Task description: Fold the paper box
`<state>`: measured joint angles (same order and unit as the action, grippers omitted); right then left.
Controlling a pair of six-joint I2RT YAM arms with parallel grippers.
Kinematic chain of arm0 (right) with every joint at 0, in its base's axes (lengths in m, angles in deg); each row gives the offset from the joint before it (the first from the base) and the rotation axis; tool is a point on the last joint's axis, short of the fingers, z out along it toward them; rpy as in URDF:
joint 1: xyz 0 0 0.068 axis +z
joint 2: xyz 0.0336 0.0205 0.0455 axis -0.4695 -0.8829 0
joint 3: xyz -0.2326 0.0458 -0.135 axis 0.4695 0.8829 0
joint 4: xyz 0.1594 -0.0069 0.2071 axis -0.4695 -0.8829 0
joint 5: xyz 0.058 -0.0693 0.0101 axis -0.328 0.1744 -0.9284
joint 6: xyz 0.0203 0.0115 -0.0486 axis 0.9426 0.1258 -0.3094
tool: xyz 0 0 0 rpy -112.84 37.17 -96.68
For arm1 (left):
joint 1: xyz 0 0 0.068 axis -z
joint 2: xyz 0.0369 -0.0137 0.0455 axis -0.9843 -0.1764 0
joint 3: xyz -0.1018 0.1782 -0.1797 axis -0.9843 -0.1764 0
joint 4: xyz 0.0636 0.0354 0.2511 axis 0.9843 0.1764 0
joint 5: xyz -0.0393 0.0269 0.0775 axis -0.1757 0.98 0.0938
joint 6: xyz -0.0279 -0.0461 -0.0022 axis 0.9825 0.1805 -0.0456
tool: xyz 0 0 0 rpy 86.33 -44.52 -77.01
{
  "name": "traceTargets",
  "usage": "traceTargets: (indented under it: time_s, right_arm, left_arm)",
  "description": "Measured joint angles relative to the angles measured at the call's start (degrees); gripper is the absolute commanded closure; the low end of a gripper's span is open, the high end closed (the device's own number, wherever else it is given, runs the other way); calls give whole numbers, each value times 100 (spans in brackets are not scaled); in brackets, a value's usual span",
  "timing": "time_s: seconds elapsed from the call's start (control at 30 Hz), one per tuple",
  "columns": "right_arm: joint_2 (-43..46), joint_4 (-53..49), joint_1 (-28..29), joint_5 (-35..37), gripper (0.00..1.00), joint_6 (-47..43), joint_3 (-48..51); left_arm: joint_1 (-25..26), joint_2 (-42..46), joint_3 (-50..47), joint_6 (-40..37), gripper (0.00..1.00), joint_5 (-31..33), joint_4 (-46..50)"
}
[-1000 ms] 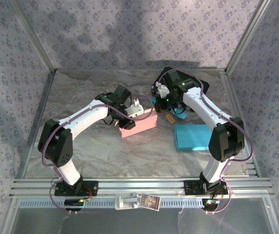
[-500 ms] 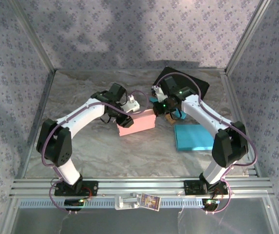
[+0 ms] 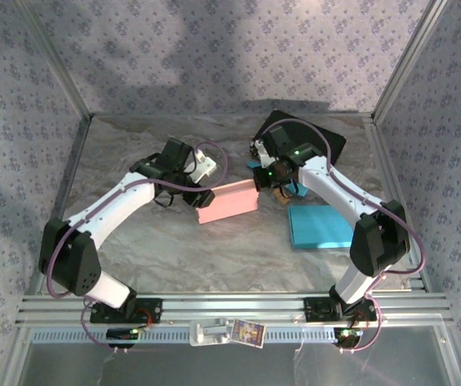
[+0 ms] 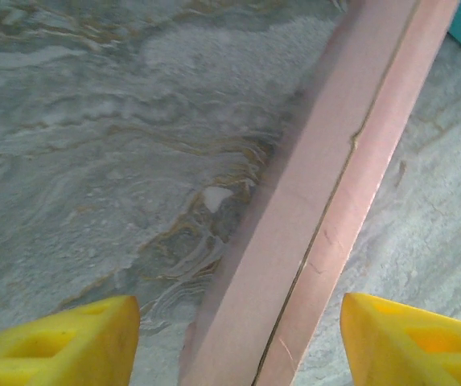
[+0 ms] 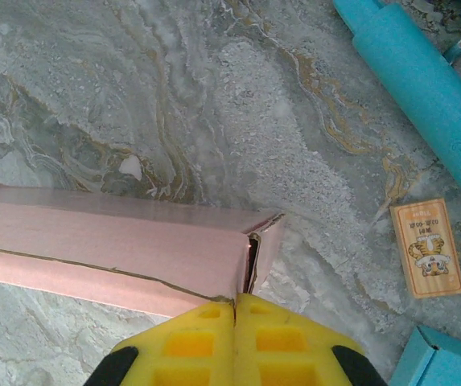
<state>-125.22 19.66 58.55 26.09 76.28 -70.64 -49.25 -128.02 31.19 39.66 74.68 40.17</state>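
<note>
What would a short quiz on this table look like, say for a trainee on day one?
1. True or false: the left hand is clamped on the pink paper box.
2. The right hand, at the pink paper box's end, has its fingers: A wide apart; B pressed together; C wrapped around a tube.
3. Fill the gap: the flat box lying near the right arm is ____ in colour.

Key: 1 false, its fingers stand apart on either side of the box; 2 B; 3 teal.
</note>
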Motion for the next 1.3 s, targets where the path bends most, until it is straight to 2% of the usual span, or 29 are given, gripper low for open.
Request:
traceTargets:
  time_s: [0.13, 0.3, 0.5, 0.77, 0.97, 1.3]
  right_arm:
    - [-15, -70, 107, 103, 100, 221, -96]
    - [-57, -125, 205, 144, 100, 382, -195]
    - [-199, -225, 212, 160, 100, 446, -334]
    - [-282, -254, 212, 157, 100, 461, -380]
    - [-295, -278, 197, 153, 100, 485, -407]
    - [-326, -293, 179, 111, 100, 505, -435]
  left_arm:
    - [-138, 291, 48, 385, 39, 284, 151]
    - [-304, 459, 284, 595, 47, 503, 826]
    - [-614, 509, 291, 859, 51, 437, 1534]
    - [-960, 503, 289, 1215, 55, 144, 1670]
    - [-914, 262, 376, 1231, 61, -151, 1665]
    - [-682, -28, 551, 1091, 71, -120, 1657]
